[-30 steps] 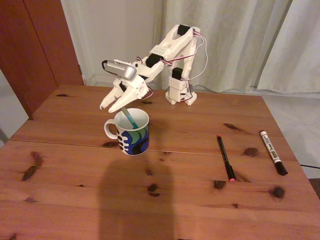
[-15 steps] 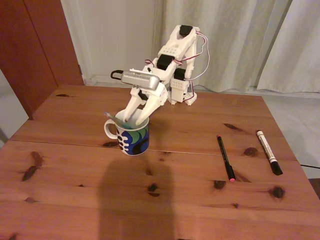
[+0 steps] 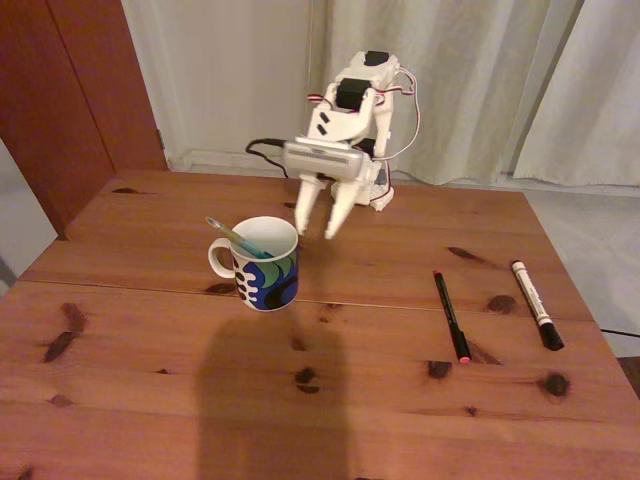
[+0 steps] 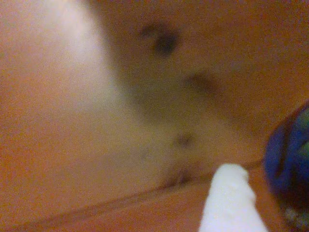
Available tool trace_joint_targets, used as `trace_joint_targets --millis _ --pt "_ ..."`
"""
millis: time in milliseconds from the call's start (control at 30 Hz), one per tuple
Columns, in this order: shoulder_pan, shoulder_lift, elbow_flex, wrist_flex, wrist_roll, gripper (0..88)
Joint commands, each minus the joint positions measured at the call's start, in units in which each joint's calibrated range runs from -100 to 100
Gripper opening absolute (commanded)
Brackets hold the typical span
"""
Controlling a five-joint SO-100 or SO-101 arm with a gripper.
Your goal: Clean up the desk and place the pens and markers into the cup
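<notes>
The cup (image 3: 262, 268), white inside with a blue, green and black pattern, stands left of centre on the desk (image 3: 150, 400). A teal-green pen (image 3: 235, 238) leans in it, its top sticking out to the left. My gripper (image 3: 315, 235) hangs open just right of the cup's rim, fingers pointing down, with nothing between them. A thin black pen with a red end (image 3: 450, 315) and a white marker with a black cap (image 3: 531, 303) lie on the desk at the right. The blurred wrist view has one white finger (image 4: 231, 200) and the cup's blue side (image 4: 289, 169).
The arm's base (image 3: 365, 185) stands at the desk's far edge, with curtains behind it. A dark wooden panel (image 3: 70, 90) rises at the back left. A dark shadow (image 3: 270, 410) falls across the front of the desk.
The gripper let go of the teal-green pen, which now leans in the cup. It moved away from the cup and swung to the right, fingers open.
</notes>
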Motion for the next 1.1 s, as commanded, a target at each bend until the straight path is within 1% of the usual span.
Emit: trace_joint_targets --millis 0,133,233,400,700,867,1067 --pt "-5.2 -2.2 -4.0 4.0 1.2 16.9" --pt "-11.5 -1.9 -5.0 7.8 0.6 16.9" --pt "-15.9 -1.3 -6.3 10.5 -1.0 16.9" --pt "-21.3 3.1 -8.1 10.8 -2.9 16.9" --pt "-25.8 17.7 -13.9 10.7 -3.4 16.9" --pt "-28.2 23.9 -16.9 10.7 -5.1 16.9" --pt "-29.2 29.7 -20.4 10.6 -5.5 16.9"
